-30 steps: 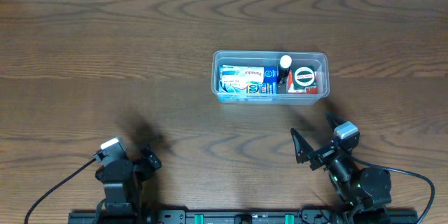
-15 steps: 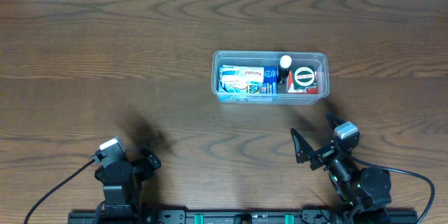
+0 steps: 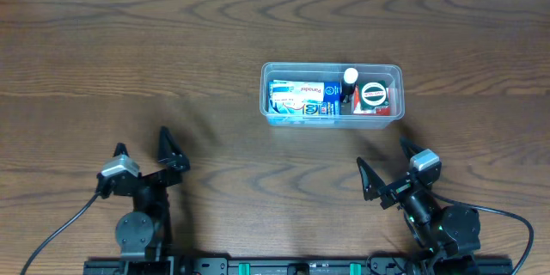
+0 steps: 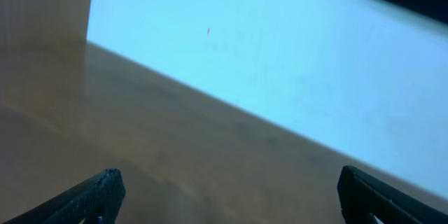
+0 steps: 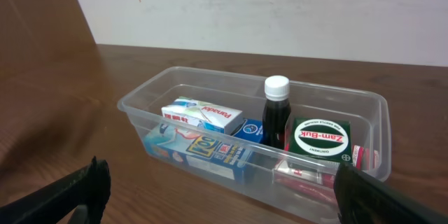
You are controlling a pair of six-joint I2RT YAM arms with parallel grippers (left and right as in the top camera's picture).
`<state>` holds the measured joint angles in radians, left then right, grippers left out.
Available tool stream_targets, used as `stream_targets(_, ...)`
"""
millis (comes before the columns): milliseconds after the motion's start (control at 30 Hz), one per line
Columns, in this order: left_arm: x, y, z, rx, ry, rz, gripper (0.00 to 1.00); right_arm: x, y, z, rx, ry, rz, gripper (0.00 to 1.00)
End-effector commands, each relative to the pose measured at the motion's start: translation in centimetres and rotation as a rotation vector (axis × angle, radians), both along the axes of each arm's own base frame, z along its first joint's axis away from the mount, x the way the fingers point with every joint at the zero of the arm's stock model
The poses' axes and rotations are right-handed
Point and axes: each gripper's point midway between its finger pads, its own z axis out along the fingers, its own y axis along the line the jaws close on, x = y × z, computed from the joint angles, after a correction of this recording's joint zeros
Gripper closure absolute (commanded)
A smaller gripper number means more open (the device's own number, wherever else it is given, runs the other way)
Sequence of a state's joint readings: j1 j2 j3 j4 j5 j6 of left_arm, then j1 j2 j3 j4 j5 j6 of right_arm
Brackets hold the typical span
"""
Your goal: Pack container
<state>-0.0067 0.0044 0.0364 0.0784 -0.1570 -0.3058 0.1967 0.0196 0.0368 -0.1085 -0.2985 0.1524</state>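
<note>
Dark wood-grain table is stretching across the whole overhead view, with a pale wall showing behind it in both wrist views. Toward 1 o'clock from the table's centre the container is sitting with its long side running from 9 to 3 o'clock, and neither arm is touching it. Inside it, blue and white boxes are lying at the 9 o'clock end. A green and white Zam-Buk pack is resting over a red packet at the 3 o'clock end, and a dark bottle with a white cap is standing upright between them. The right gripper is hovering at 5 o'clock, jaws spread wide and holding nothing, facing the container with only bare wood lying between. The left gripper is hanging at 7 o'clock, likewise spread wide and empty, well apart from the container.
</note>
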Motion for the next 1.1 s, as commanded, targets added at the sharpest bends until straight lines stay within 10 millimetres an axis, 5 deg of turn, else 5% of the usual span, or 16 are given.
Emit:
stream_targets(0, 0.3, -0.4, -1.1, 0.018, 0.017, -0.024, 0.02, 0.0, 0.0, -0.2, 0.008, 0.010, -0.004, 0.01)
stream_targets(300, 0.0, -0.4, -5.0, 0.046, 0.182, -0.027, 0.02, 0.0, 0.0, -0.2, 0.008, 0.010, -0.004, 0.01)
stream_targets(1067, 0.0, -0.4, -4.9, 0.085, 0.188, -0.030, 0.02, 0.0, 0.0, -0.2, 0.008, 0.010, -0.004, 0.01)
